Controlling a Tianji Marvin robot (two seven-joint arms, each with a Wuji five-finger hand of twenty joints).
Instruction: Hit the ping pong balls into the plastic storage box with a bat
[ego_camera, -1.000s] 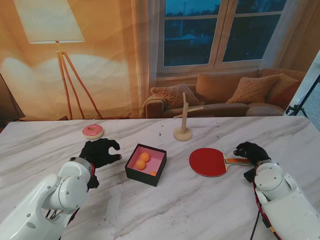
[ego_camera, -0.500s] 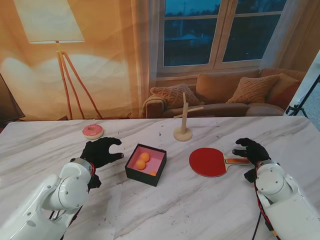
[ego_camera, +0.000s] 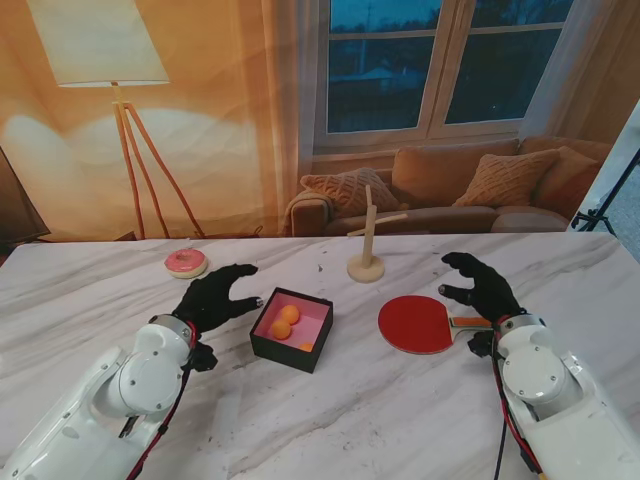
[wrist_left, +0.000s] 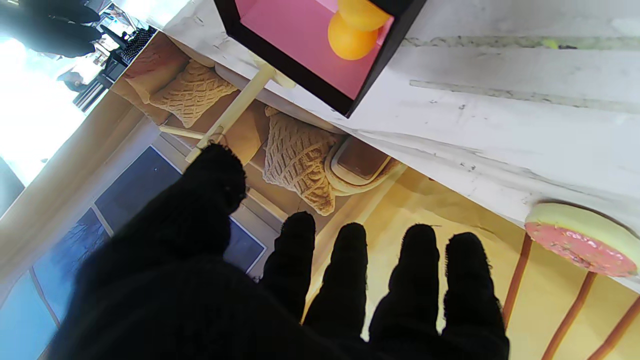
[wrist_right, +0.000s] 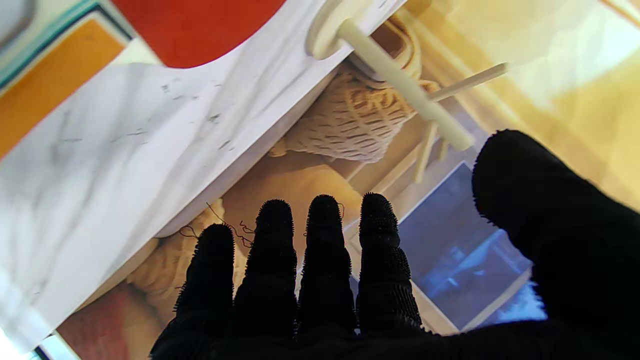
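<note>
The square black storage box (ego_camera: 291, 329) with a smooth pink inside sits on the white marble desk (ego_camera: 400, 410), which has thin grey streaks. Inside the box lie 3 round orange ping pong balls (ego_camera: 285, 321); the third one peeks out at the corner nearest to me. In the left wrist view 2 of the balls show against the pink floor.

To the right of the box, close by but not touching it, the round red bat (ego_camera: 418, 324) lies flat on the desk. Its wooden handle (ego_camera: 474, 322) points away from the box.

The left robot hand (ego_camera: 215, 297), in a fuzzy black glove, hovers just left of the box. Its fingers (wrist_left: 345, 270) are spread apart and it holds nothing.

The right robot hand (ego_camera: 481, 285), also in a black glove, is raised over the bat's handle, on the far side of the bat from the box. Its fingers (wrist_right: 322, 250) are straight, the thumb stands wide, and it holds nothing.

Farther from me than the box, on the left, sits a round pink-frosted doughnut (ego_camera: 186, 262). Farther from me than the box, on the right, stands a pale wooden peg stand (ego_camera: 367, 245) with a round base.
</note>
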